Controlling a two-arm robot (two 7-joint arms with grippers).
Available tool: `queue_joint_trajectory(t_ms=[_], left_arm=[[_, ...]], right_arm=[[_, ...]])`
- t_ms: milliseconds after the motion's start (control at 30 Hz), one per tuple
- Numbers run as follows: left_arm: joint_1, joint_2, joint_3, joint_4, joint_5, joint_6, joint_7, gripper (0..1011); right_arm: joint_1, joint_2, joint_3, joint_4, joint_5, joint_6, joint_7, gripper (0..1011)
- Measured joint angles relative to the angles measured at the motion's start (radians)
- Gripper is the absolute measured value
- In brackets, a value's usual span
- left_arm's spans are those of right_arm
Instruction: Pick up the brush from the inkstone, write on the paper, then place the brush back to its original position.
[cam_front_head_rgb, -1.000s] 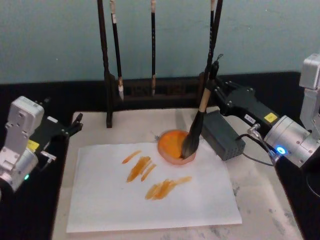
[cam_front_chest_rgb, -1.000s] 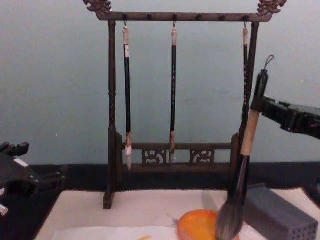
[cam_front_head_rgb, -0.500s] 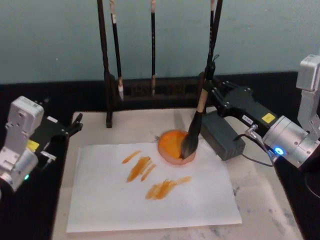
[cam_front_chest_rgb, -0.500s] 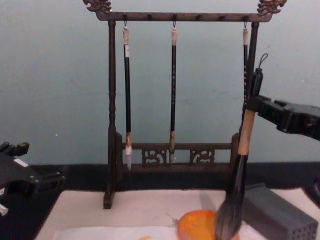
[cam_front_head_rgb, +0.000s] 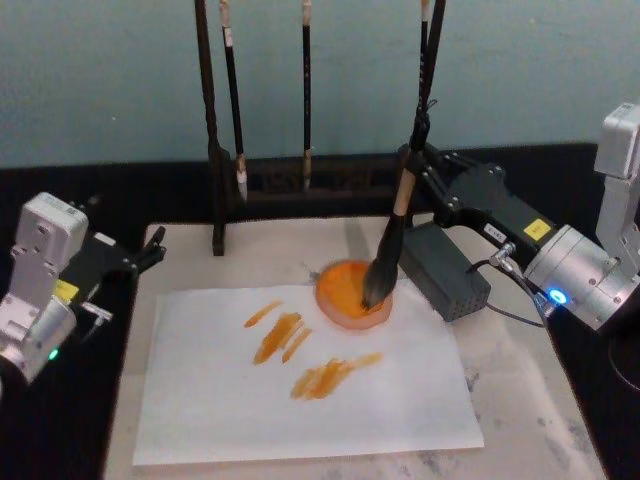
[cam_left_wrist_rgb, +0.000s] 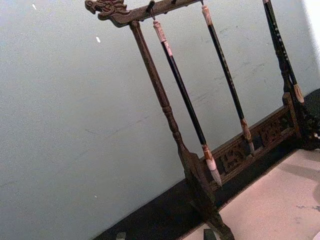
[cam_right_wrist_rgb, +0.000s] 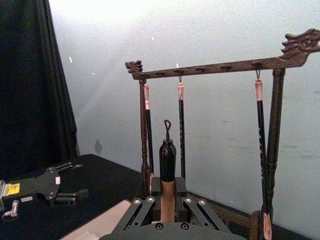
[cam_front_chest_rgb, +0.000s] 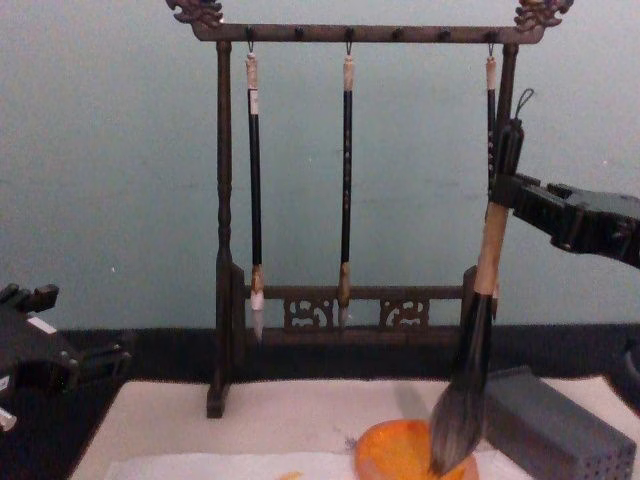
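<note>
**Beige mat** (cam_front_head_rgb: 520, 400): laid as the work surface; every item below is stood or laid on it, or held over it.

**Brush rack** (cam_front_chest_rgb: 225, 200): stood at the far edge, behind the working area. Three thin brushes (cam_front_chest_rgb: 347, 180) are hung on it and are not needed for the task.

**Paper** (cam_front_head_rgb: 220, 400): laid flat at the near centre of the mat. Orange strokes (cam_front_head_rgb: 300, 350) are seen on it, but the writing step is judged still to come.

**Left gripper** (cam_front_head_rgb: 150, 250): parked off the left edge of the mat, fingers spread with nothing between them.

**Right gripper** (cam_front_head_rgb: 413, 168): extended from the right, fingers clamped on the upper handle just below the black end. The high grip is judged to keep the fingers clear of the wet bristles.

**Grey perforated block** (cam_front_head_rgb: 445, 270): set just right of the dish, below the right gripper.

**Inkstone** (cam_front_head_rgb: 340, 290): placed at the paper's far edge, right of centre.

**Brush** (cam_front_head_rgb: 388, 255): held nearly upright, top leaned toward the rack, bristles over the right part of the inkstone. The pick-up step is judged to be in hand; release has not yet been made.
</note>
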Motion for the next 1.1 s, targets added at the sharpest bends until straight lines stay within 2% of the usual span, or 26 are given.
queue_joint_trajectory(t_ms=[233,400,633,733,867,1100], left_arm=[[0.000,0.000,0.000,0.000,0.000,0.000,0.000,1001],[0.000,0.000,0.000,0.000,0.000,0.000,0.000,1001],[0.000,0.000,0.000,0.000,0.000,0.000,0.000,1001],[0.000,0.000,0.000,0.000,0.000,0.000,0.000,1001],[0.000,0.000,0.000,0.000,0.000,0.000,0.000,1001],[0.000,0.000,0.000,0.000,0.000,0.000,0.000,1001]], right_arm=[[0.003,-0.005,0.001,0.003,-0.008,-0.007,0.008,177],[0.010,-0.016,0.013,0.019,0.024,0.009,0.014,177],[0.037,-0.009,0.016,0.014,0.061,0.099,-0.004,177],[0.055,-0.004,0.016,0.009,0.102,0.162,-0.013,177],[0.071,0.002,0.013,0.007,0.129,0.197,-0.019,177],[0.077,0.014,-0.003,-0.008,0.158,0.216,-0.021,177]])
